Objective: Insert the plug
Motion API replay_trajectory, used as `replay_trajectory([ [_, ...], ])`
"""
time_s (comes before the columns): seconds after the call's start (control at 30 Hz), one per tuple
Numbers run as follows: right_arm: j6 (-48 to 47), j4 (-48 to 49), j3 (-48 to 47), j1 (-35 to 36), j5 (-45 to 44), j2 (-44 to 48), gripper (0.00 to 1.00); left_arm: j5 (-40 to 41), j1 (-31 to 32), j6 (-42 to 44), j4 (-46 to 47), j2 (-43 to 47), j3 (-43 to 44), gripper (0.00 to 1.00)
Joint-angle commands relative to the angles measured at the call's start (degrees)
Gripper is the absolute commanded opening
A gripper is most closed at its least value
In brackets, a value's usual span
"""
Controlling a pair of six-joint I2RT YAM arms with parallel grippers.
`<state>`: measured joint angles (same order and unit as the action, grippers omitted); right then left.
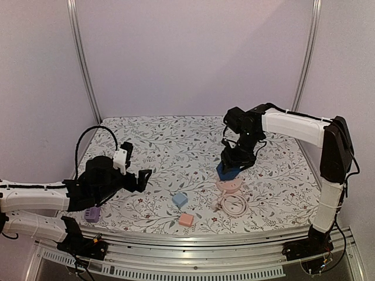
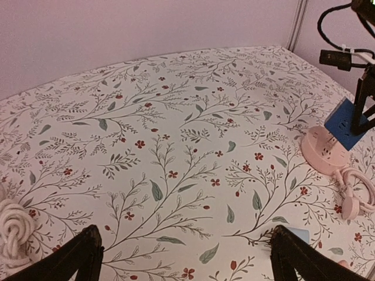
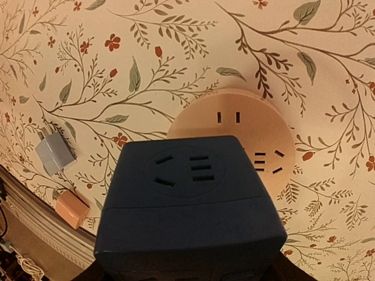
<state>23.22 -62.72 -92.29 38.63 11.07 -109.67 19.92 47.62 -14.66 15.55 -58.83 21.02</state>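
Note:
My right gripper (image 1: 233, 165) is shut on a dark blue cube plug (image 3: 187, 211) and holds it just above the round pink socket hub (image 3: 246, 132), over its near-left part. The cube's face with socket slots faces the right wrist camera, and its prongs are hidden. In the top view the blue plug (image 1: 226, 171) sits at the hub's (image 1: 229, 185) far edge; the left wrist view shows plug (image 2: 347, 124) and hub (image 2: 322, 153) too. My left gripper (image 1: 142, 179) is open and empty, low over the cloth at the left.
A light blue adapter (image 1: 180, 199), a salmon adapter (image 1: 186, 219) and the hub's coiled pink cable (image 1: 232, 205) lie near the front edge. A purple adapter (image 1: 92, 214) sits by the left arm. A white coiled cord (image 2: 12, 228) lies at the left.

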Motion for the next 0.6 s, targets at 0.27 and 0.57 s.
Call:
replay_trajectory([
  [0.27, -3.12, -0.84, 0.43, 1.06, -1.31, -1.22, 0.0, -1.21, -0.92, -0.22, 0.38, 0.56, -1.28, 1.0],
  [0.57, -3.8, -0.77, 0.83, 1.66, -2.63, -2.65, 0.0, -1.73, -0.92, -0.25, 0.84, 0.16, -1.26, 0.99],
])
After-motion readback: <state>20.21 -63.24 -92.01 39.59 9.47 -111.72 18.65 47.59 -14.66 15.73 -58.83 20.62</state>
